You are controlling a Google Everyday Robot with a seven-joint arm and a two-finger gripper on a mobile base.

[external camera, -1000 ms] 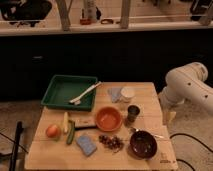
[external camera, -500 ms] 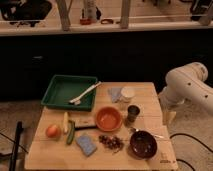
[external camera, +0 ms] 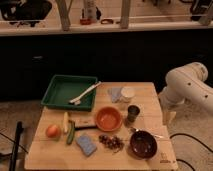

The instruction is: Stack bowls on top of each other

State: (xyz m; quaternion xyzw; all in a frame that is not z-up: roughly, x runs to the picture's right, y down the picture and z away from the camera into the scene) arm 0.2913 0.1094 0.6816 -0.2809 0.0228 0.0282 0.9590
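Observation:
A bright orange bowl sits upright in the middle of the wooden table. A dark reddish-brown glossy bowl sits upright at the front right, apart from the orange one. My white arm hangs beside the table's right edge, away from both bowls. I see my gripper's pale end in this view, just below the arm's links.
A green tray with a white utensil stands at the back left. A white cup and a dark metal cup stand behind the bowls. An orange fruit, a blue sponge and grapes lie along the front.

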